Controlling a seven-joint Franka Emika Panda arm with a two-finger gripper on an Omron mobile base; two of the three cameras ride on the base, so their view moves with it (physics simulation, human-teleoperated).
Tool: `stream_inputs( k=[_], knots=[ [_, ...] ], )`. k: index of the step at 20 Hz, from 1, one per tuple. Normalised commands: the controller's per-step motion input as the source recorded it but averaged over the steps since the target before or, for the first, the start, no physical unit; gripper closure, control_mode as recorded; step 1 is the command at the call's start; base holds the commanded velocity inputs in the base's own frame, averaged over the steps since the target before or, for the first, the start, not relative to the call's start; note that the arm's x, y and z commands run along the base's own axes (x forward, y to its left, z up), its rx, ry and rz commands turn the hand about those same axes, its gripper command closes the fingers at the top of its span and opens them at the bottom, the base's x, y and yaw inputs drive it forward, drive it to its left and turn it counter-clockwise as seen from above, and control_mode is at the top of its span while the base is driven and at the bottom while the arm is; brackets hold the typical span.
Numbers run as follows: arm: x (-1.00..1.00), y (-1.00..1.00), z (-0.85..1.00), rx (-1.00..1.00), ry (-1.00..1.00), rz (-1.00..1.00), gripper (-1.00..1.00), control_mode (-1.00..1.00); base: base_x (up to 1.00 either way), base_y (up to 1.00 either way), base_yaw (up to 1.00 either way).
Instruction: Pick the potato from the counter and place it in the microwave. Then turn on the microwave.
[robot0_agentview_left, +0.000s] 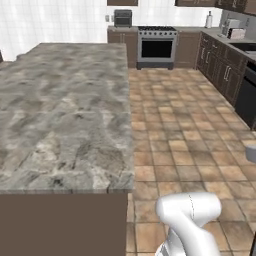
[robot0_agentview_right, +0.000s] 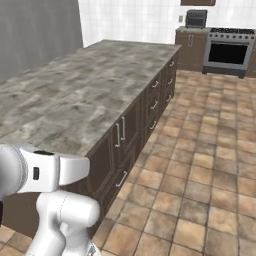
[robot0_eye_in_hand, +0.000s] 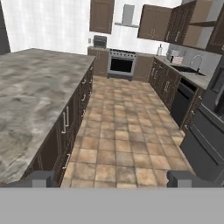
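Grey-brown marbled island top at nine o'clock; brown tiled floor; dark brown cabinets; steel-and-black oven at twelve.

No readable text, label, brand or number shows on anything here.

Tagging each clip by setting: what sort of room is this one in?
A rendered home kitchen: a long marbled island counter with dark drawers, a steel oven range against the white tiled back wall, and a side counter with sink and tap.
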Motion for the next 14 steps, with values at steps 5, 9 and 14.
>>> stream_inputs(
  k=[5,9,14],
  knots=[
    [0.00,0.00,0.00,0.00,0.00,0.00,-1.00,1.00,0.65,-0.04,-0.14],
    [0.00,0.00,0.00,0.00,0.00,0.00,-1.00,1.00,0.65,-0.11,-0.14],
    [0.00,0.00,0.00,0.00,0.00,0.00,-1.00,1.00,0.53,-0.24,-0.20]
  ],
)
